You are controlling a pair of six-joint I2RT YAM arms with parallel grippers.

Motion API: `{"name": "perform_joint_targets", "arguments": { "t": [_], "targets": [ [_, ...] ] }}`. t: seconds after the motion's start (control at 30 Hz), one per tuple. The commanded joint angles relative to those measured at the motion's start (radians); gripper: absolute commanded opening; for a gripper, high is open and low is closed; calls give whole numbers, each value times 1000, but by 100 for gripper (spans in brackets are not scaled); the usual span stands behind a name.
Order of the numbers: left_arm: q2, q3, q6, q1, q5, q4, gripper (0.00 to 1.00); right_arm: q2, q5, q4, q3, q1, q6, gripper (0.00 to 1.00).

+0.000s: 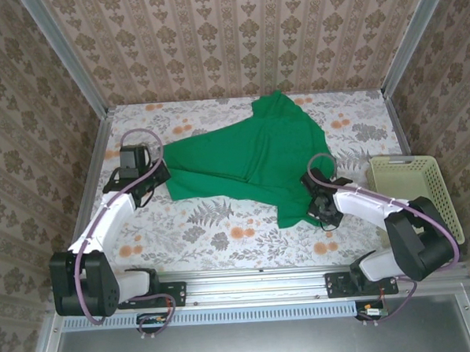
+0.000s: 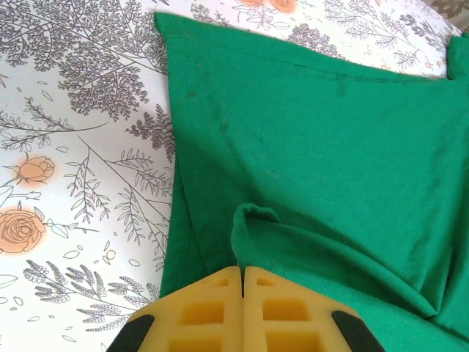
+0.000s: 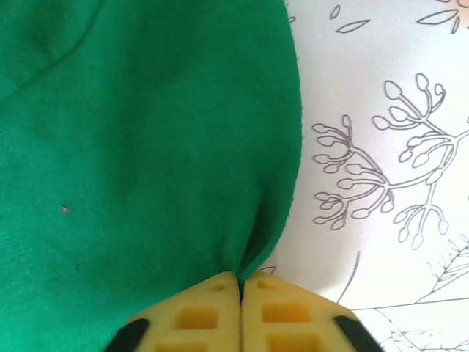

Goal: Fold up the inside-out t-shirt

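Green t-shirt [image 1: 250, 155] gripped at two edges on the floral table [image 1: 222, 233]
The shirt is spread, wrinkled, across the middle of the table, with one part reaching toward the back wall. Its left edge is clamped by the left gripper [image 1: 161, 175], whose yellow fingertips [image 2: 212, 293] are pressed together on a raised fold of cloth. The near right hem is likewise pinched by the right gripper [image 1: 313, 197], closed tight on the cloth's curved edge. A pale basket [image 1: 400, 162] is seen to the right, apart from the shirt

A pale basket [image 1: 400, 162] (slatted plastic) sits at the right edge of the floral table [image 1: 222, 233].
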Motion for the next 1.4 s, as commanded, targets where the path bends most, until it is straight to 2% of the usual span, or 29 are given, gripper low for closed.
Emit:
{"name": "perform_joint_targets", "arguments": {
  "t": [0.0,0.13,0.27,0.47,0.67,0.8,1.0,1.13,1.37],
  "targets": [
    [-57,17,-14,20,22,-27,0,-83,44,-61,63,10,-27,0],
    [-166,25,-15,24,24,-43,0,-274,140,-228,184,-32,-136,0],
    [-298,46,-16,26,42,-64,0,-427,147,-325,369,-92,-289,0],
    [-483,165,6,27,44,-113,0,-437,102,-428,782,-122,-443,0],
    [-566,348,49,28,16,-199,0,-420,96,-402,1088,-122,-534,0],
    [-482,451,66,27,33,-241,0,-318,141,-401,1256,-122,-623,0],
    [-201,600,77,29,71,-304,0,-142,153,-325,1398,-148,-752,0],
    [11,718,66,35,72,-333,0,16,43,-281,1477,-232,-786,0],
    [282,930,46,75,117,-247,0,335,-214,-200,1706,-382,-744,0]
  ]
}}
